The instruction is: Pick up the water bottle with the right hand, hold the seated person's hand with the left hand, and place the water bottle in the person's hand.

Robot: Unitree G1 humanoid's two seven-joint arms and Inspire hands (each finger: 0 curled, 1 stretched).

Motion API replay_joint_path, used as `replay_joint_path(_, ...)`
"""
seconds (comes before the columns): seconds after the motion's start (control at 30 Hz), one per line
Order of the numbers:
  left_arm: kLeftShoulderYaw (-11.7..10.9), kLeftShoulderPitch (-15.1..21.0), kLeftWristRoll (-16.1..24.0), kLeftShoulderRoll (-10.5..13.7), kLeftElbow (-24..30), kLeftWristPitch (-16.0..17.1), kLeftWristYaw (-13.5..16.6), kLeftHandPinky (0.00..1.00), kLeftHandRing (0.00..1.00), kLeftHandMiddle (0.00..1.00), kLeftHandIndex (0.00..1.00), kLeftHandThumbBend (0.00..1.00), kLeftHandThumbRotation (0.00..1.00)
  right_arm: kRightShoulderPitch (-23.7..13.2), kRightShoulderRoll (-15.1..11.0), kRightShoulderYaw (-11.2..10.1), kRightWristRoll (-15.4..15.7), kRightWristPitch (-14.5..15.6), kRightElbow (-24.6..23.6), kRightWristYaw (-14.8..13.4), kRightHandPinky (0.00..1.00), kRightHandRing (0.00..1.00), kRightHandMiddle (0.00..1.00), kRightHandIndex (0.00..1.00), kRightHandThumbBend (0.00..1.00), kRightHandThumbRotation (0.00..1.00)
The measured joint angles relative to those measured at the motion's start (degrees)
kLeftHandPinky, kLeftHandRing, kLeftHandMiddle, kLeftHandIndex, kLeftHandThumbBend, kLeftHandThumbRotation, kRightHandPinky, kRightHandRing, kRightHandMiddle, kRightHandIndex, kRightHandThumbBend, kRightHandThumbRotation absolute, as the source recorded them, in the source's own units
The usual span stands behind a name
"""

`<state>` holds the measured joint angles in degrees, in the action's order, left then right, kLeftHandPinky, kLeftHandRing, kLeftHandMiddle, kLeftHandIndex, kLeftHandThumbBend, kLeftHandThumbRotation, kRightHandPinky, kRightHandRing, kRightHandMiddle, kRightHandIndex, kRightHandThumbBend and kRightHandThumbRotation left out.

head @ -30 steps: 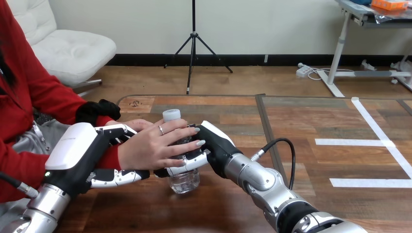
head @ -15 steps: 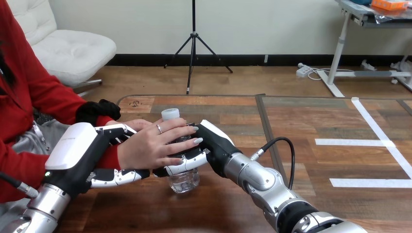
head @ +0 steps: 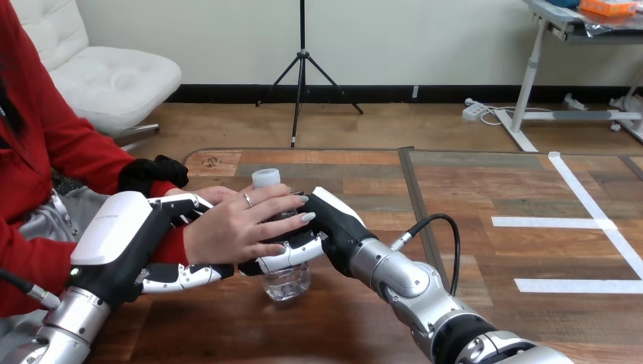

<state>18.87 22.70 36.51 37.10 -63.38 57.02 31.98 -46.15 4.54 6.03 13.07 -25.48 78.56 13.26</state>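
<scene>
The worktop [head: 364,318] is brown wood planking, with a dark strip [head: 413,197] running from its far edge toward the robot and white tape lines [head: 599,205] laid across its right part. Its far edge runs straight across the view and curves round at the far-left corner. Bare wood stretches from the dark strip out to the right side, and more lies near the robot between the two arms. All the handling sits at the left part, well in from the far edge, beside the seated person. The water bottle [head: 286,280] stands upright there with its white cap [head: 266,178] on top and its clear base down at the wood; whether it rests on the surface I cannot tell. The right hand [head: 337,220] reaches in from the right on a bent silver forearm, its fingers [head: 292,254] wrapped round the bottle's middle. The person's hand [head: 227,227] lies across the bottle's upper part, fingertips touching the right hand. The left hand [head: 121,227] comes from the lower left, fingers over and thumb under, closed round the person's wrist [head: 173,246].
</scene>
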Motion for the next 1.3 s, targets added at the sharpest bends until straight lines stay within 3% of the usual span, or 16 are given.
replay_joint_path(0.6, 0.0, 0.0, 0.0, 0.0, 0.0, 0.0, 0.1, 0.45, 0.52, 0.58, 0.6, 0.72, 0.4, 0.0, 0.0, 0.0, -0.1, -1.1, -0.1, 0.5, 0.49, 0.54, 0.58, 0.58, 0.89, 0.0)
replay_joint_path(0.87, 0.0, 0.0, 0.3, 0.0, 0.0, -0.5, 0.5, 0.46, 0.53, 0.59, 0.6, 0.74, 0.41, 0.0, -0.1, 0.0, -0.1, -0.9, -0.4, 1.2, 0.58, 0.66, 0.7, 0.67, 0.93, 0.11)
replay_joint_path(1.3, 0.0, 0.0, 0.6, 0.0, 0.0, -1.1, 1.2, 0.49, 0.54, 0.59, 0.62, 0.75, 0.42, 0.0, -0.2, -0.2, -0.8, 0.0, -1.1, 2.7, 0.67, 0.77, 0.78, 0.77, 1.0, 0.27)
